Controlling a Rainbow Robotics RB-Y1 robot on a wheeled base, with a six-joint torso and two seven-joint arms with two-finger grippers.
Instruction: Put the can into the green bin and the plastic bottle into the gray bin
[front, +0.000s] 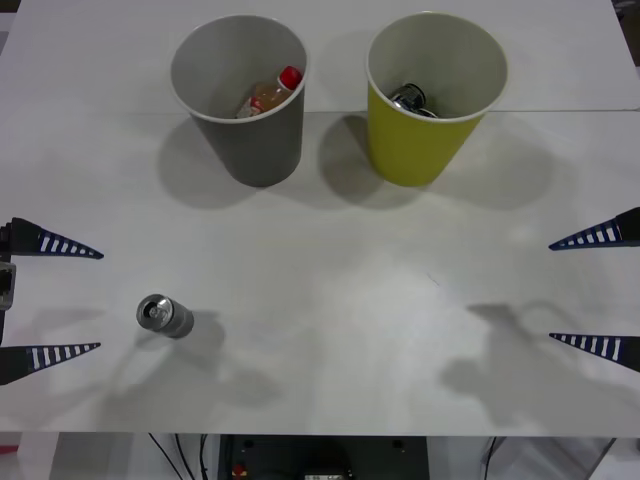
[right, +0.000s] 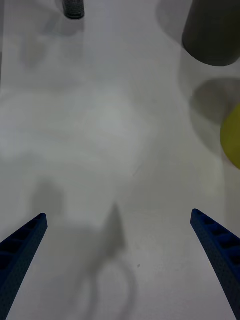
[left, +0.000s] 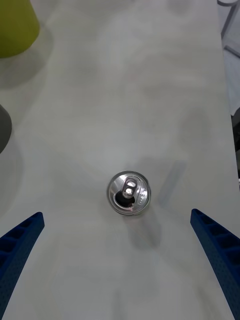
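Left gripper (front: 55, 298) hangs with jaws spread wide, the can (front: 165, 316) upright on the surface (front: 330, 300) just beside it. Behind, the gray bin (front: 245, 100) holds the plastic bottle (front: 272, 93); the green bin (front: 425, 100) holds another can (front: 410, 100). Right gripper (front: 595, 290) waits, jaws open too, nothing between them.

I see a silver-gray can (front: 165, 316) with a shiny top near the white tabletop's (front: 330, 300) left front corner, and toward its far edge a dark gray bin (front: 243, 95) with a pale inside beside a yellow-green bin (front: 430, 95) with a whitish inside. In the gray one I make out a red-capped plastic bottle (front: 270, 93) with orange-amber contents. Both my grippers, left (front: 68, 299) and right (front: 585, 290), have blue fingers with pale ribbing.
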